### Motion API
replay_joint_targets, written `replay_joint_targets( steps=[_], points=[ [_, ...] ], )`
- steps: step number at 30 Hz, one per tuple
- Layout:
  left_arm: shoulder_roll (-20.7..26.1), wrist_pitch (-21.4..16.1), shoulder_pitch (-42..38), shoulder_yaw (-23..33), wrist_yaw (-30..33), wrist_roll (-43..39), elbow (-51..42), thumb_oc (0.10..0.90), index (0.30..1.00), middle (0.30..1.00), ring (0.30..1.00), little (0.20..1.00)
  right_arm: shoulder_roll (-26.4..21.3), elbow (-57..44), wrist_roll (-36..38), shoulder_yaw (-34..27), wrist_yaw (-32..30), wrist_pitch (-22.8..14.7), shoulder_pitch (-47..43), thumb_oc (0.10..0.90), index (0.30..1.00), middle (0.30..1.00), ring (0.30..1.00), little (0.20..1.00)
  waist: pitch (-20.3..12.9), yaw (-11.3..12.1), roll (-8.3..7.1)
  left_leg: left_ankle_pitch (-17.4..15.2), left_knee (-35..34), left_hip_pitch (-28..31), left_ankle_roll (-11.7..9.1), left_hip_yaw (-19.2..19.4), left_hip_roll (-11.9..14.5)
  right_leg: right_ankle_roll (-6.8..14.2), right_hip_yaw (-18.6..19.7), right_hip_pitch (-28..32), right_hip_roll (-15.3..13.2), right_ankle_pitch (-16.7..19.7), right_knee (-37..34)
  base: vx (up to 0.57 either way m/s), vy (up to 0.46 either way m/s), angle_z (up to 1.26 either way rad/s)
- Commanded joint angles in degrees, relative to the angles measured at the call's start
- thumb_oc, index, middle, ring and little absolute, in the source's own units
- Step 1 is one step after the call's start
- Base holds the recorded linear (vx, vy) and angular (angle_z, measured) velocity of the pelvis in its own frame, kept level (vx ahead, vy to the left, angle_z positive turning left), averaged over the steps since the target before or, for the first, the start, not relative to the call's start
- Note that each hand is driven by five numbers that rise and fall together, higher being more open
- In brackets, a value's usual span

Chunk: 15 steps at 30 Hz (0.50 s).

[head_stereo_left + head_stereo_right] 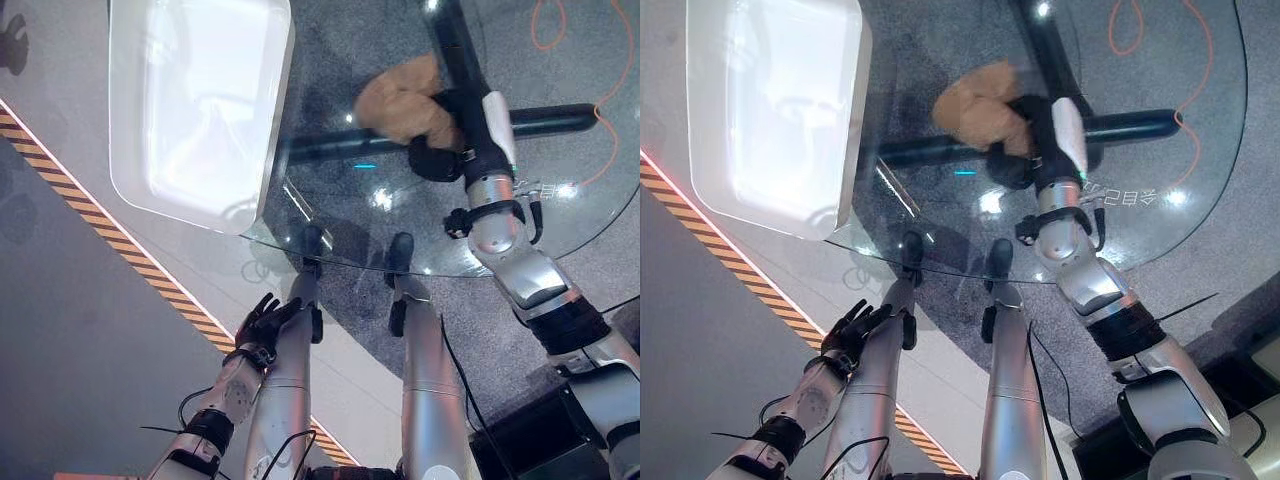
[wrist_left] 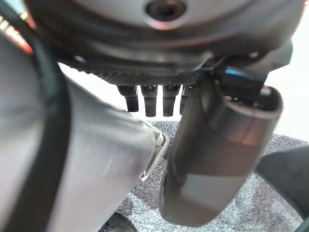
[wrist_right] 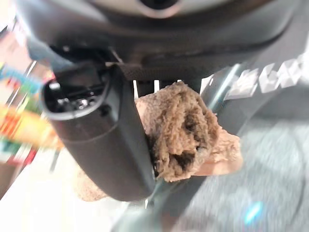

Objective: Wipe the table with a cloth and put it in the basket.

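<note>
A bunched tan cloth (image 1: 398,100) lies on the round glass table (image 1: 330,232), near its middle. My right hand (image 1: 437,156) reaches over the table and is shut on the cloth's near edge. In the right wrist view the cloth (image 3: 186,130) is pinched between the thumb (image 3: 104,145) and the fingers behind it. The white basket (image 1: 276,110), a shallow rectangular tub, rests on the table's left part and overhangs its edge. My left hand (image 1: 265,322) hangs below the table's near rim beside the leg, its fingers relaxed and spread, holding nothing.
Black crossbars of the table's base (image 1: 545,118) show through the glass under the cloth. An orange cable (image 1: 548,35) lies on the grey carpet beyond. A yellow-black striped tape line (image 1: 130,252) crosses the floor at left. A black box (image 1: 535,440) stands at lower right.
</note>
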Motion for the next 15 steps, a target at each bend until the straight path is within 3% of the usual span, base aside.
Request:
replay_joint_targets(
  steps=[1,15],
  points=[
    [-0.58,0.50,6.35,-1.18,-0.63,1.11,0.95,0.800,0.900,0.900,0.900,0.900,1.92,-11.06,1.19,4.01,4.84,-4.27,-1.69,0.100,0.300,0.300,0.300,0.200,-1.21,0.18,1.02,-6.90,6.43,-1.38,2.49,2.74,-4.40,1.90,-3.91,1.03,1.76,6.64,-9.94,0.00,0.000,0.00],
    [-0.61,0.74,4.72,-1.94,0.16,0.12,1.39,0.800,0.900,0.900,0.900,0.900,5.36,-13.07,5.31,9.64,9.01,-6.10,-3.06,0.100,0.300,0.300,0.300,0.200,-1.21,0.56,0.96,-6.73,6.78,-1.12,2.50,2.93,-4.42,1.89,-4.11,1.24,1.64,6.59,-9.58,0.00,0.003,0.01]
  ],
)
